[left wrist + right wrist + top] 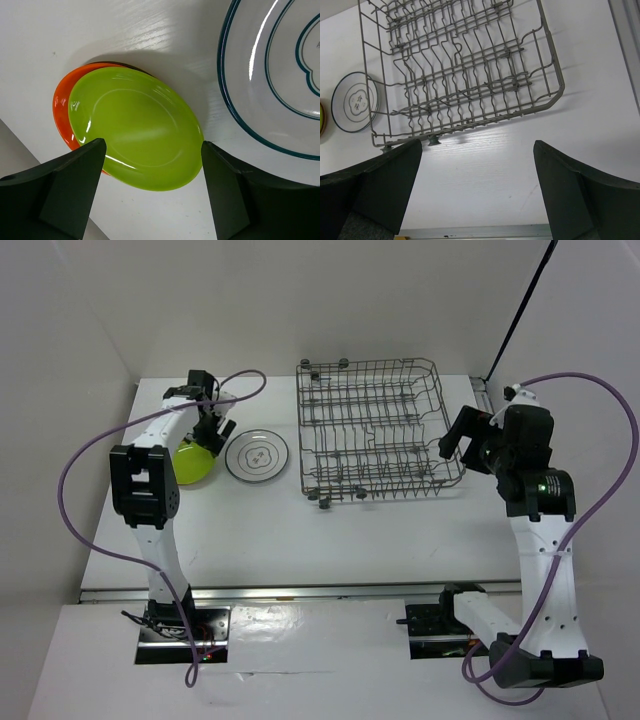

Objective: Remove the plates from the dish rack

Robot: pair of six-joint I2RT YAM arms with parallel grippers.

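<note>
The dish rack, a grey wire basket, stands at the middle back of the table with no plates in it, and its tines fill the upper part of the right wrist view. Left of it lies a white plate with a dark blue rim. Further left a lime green plate rests on an orange plate. My left gripper hovers open over the green plate, holding nothing. My right gripper is open above bare table beside the rack's right end.
White walls close off the back and left of the table. A metal strip runs along the near edge in front of the arm bases. Purple cables loop from both arms.
</note>
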